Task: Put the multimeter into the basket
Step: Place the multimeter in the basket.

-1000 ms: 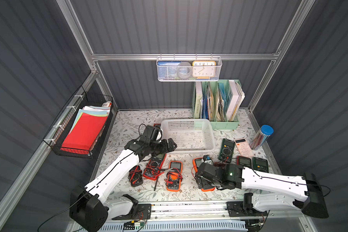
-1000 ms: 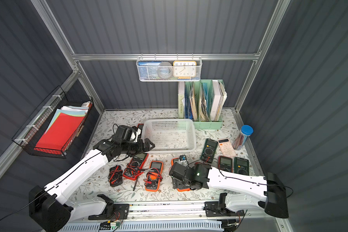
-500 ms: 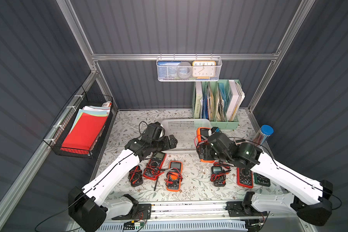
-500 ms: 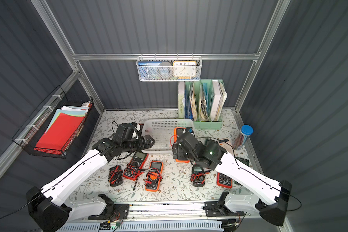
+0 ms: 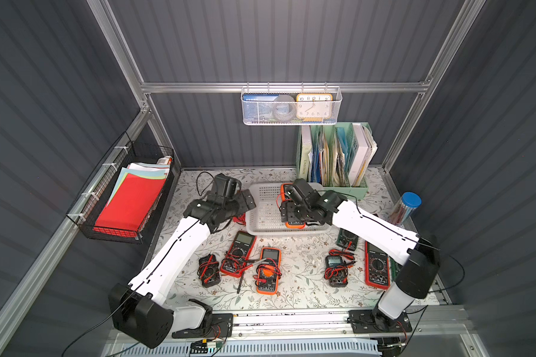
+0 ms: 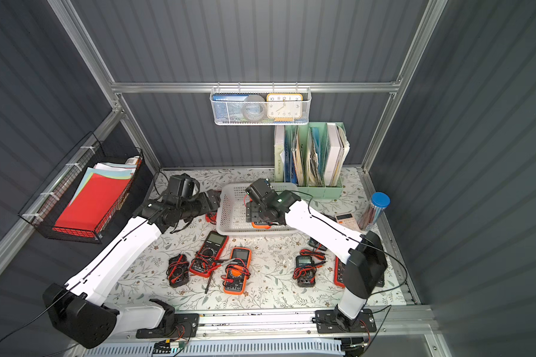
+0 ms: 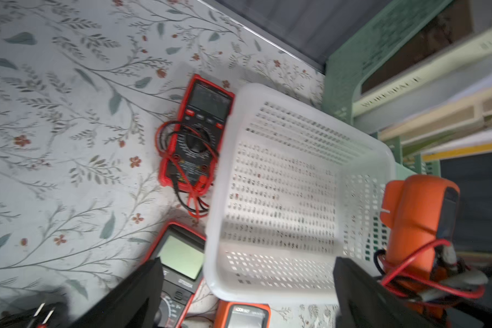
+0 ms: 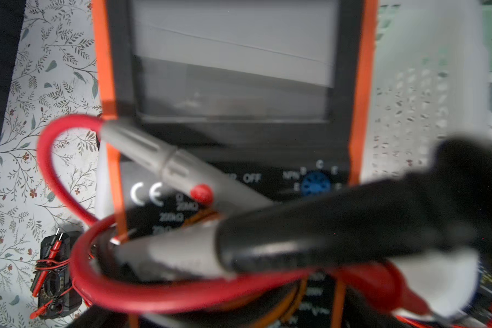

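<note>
Multimeter in grip at basket

Right side. My right fingers are clamped across the body of the orange multimeter. In both top views it sits inside the basket's outline, in the half on my right, with orange showing on either side of my grip. It is tilted, not flat. Its lower end shows below my grip, but I cannot tell whether it touches the perforated floor. From the right wrist the multimeter fills the view, blurred: grey screen, dial lettering, red leads looped round it, grey probes lying across the face.

Left side. My left fingers are spread wide with nothing between them. They hover just beside the basket's short wall on my left. From this wrist the multimeter shows past the basket's far wall, leads bunched at one end.

Bench. A red meter lies flat just beside that left wall, leads wound round it. Well apart from the basket, nearer my bases, lie a spare orange meter and a small black meter. A green file holder stands near the basket's far corner.
</note>
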### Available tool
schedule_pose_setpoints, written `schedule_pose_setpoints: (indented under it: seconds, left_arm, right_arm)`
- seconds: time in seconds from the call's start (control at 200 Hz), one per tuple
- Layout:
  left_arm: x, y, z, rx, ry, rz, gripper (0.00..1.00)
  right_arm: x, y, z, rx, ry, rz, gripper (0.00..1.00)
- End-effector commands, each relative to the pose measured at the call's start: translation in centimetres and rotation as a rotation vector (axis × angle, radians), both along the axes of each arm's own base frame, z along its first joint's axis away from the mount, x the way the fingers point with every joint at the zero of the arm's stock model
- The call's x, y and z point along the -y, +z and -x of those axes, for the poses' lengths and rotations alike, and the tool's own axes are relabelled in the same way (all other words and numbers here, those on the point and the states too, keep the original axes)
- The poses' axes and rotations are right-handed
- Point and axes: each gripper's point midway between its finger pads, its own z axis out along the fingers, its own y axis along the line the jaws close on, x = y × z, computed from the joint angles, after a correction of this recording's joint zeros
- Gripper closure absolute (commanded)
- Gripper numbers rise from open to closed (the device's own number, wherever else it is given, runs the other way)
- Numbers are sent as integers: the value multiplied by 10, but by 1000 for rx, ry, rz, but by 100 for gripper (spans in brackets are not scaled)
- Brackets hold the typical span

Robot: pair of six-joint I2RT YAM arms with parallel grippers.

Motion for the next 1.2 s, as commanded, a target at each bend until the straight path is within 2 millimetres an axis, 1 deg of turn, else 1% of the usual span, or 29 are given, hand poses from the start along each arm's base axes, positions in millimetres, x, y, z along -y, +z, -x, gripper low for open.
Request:
schedule_pose_setpoints:
  seconds: [0.0,0.07,0.08,0.09,0.125,0.13,0.14,0.205,0.335,0.42,0.525,0.635,0.765,0.81,0.9,0.966,1.051,1.121,1.196]
  left_arm:
    - [-12,-12,2,-56,10,-12,1]
    - [-15,-14,0,-62,12,-19,1]
    - [-15,-15,-1,-64,12,-20,1]
    - [-15,-15,0,-65,12,-18,1]
    - [-16,-17,-1,-71,12,-17,1]
    - [-16,-17,-1,-71,11,-17,1]
    - [-16,-17,-1,-73,11,-15,1]
    - [-16,-20,0,-82,6,-13,1]
    - [-14,-22,0,-80,-1,1,1]
    - [-13,-23,0,-83,-2,6,1]
    - [-10,-24,0,-82,-4,27,1]
    - [-9,-27,2,-91,-3,38,1]
    - [-8,-27,3,-89,-6,46,1]
    - [-7,-28,4,-93,-11,52,1]
    - [-5,-31,5,-105,-20,56,1]
    - [-4,-34,6,-113,-25,61,1]
    - [-2,-37,7,-120,-33,67,1]
    - [-1,-39,7,-123,-40,65,1]
    - [-1,-41,8,-125,-49,59,1]
  right_arm:
    - [-27,17,-28,70,-6,-72,42]
    - [-36,5,-40,60,-31,-67,42]
    - [-37,1,-41,53,-35,-61,42]
    - [-38,2,-43,55,-40,-65,42]
    - [-42,-4,-47,49,-55,-66,42]
    - [-43,-7,-48,45,-57,-62,42]
    - [-44,-7,-49,46,-59,-64,42]
    - [-51,-21,-58,32,-88,-65,42]
    - [-61,-46,-72,8,-127,-46,42]
    - [-70,-57,-80,-4,-132,-38,42]
    - [-74,-76,-91,-18,-152,-3,41]
    - [-80,-97,-98,-40,-165,23,40]
    - [-86,-121,-100,-82,-173,24,38]
    - [-90,-125,-100,-93,-170,16,35]
    - [-96,-133,-100,-112,-154,6,22]
    - [-99,-136,-99,-122,-147,3,15]
    - [-99,-132,-99,-118,-141,-3,9]
    - [-98,-126,-99,-107,-132,0,1]
    - [-97,-114,-100,-85,-125,-1,1]
